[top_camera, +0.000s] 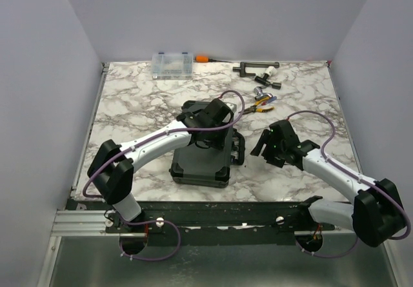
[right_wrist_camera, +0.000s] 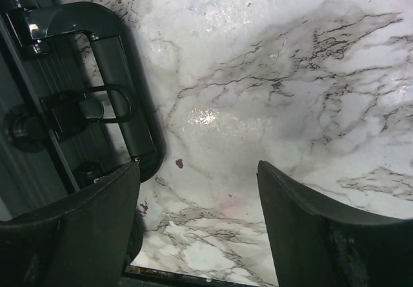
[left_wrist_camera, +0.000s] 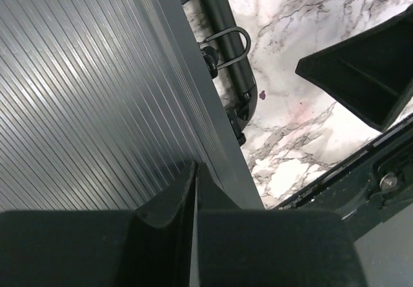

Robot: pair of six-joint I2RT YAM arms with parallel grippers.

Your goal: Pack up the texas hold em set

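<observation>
Black hard briefcase (top_camera: 200, 168) with a ribbed lid (left_wrist_camera: 77, 93), lid down, lying flat on the white-and-grey marbled tabletop (top_camera: 129, 100). Placed towards the near edge, roughly midway between the two arm bases. Moulded black handle (right_wrist_camera: 122, 100) on the side turned to the right arm, a thin wire loop across it (contents hidden under the lid).

Directly above the case, left gripper (left_wrist_camera: 195, 171), tips down at the ribbed lid near its handle-side edge. Fingers pressed together, only a hairline slit between them, nothing held. Contact with the lid hard to confirm from the wrist view.

Just beside the handle, over bare marble, right gripper (right_wrist_camera: 199, 168). Jaws spread wide, nothing between them, clear of the case.

Well apart, along the far edge: a clear plastic compartment box (top_camera: 172, 64), next to it an orange-handled tool (top_camera: 203, 59), further right a black T-shaped tool (top_camera: 257, 68). Nearer the case, beyond its far right corner, yellow-handled pliers (top_camera: 264, 108) among a few small tools too small to name.
</observation>
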